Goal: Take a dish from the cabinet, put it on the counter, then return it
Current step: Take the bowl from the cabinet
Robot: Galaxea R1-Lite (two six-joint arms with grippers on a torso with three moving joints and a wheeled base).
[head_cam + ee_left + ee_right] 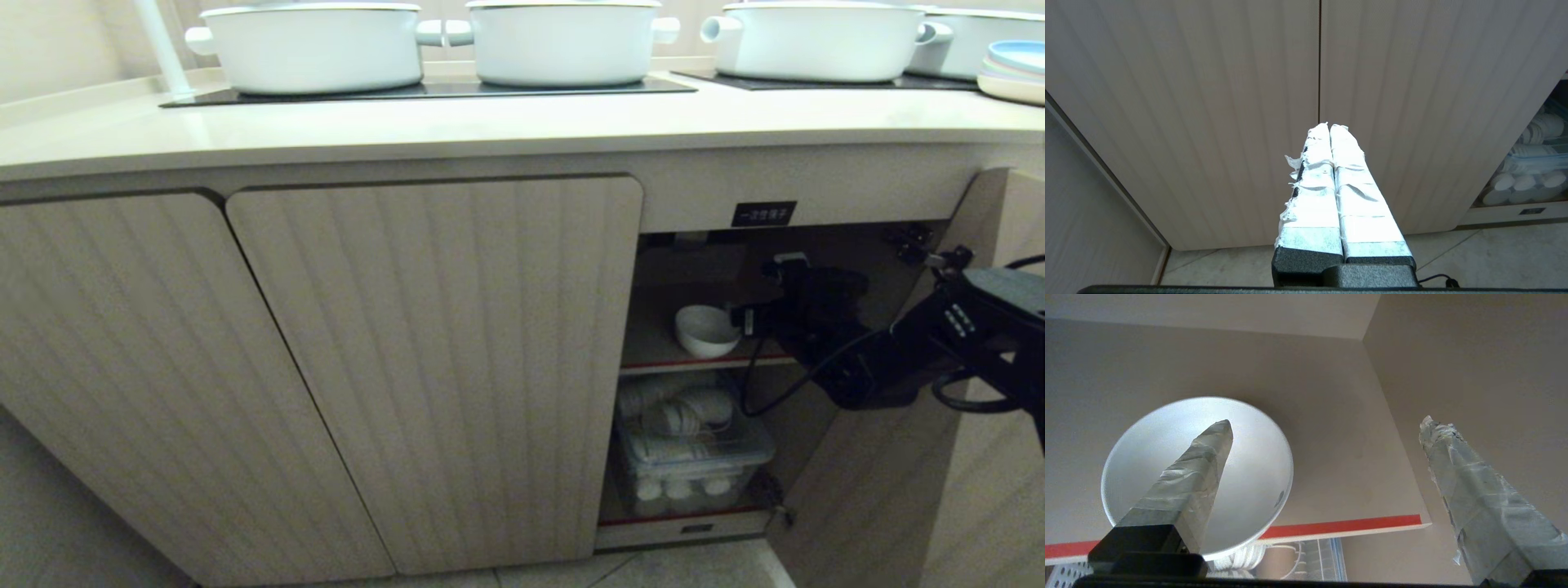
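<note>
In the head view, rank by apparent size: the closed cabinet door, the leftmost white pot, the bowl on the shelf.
1. Closed cabinet door
2. Leftmost white pot, though it sits farther back
3. Bowl, clearly smallest

The left gripper (1329,127) points at the cabinet (1208,102), its two tape-wrapped fingers (1312,183) pressed together along their full length. The tape is white and frayed along one edge. Behind the fingertips runs the dark vertical seam (1319,57) between two closed fluted doors. Beside the second door, an open compartment holds a clear container (1531,171) of stacked white dishware on a low shelf. A small dark label (1529,211) sits on the shelf front. Pale floor tiles (1494,257) lie below the doors.
</note>
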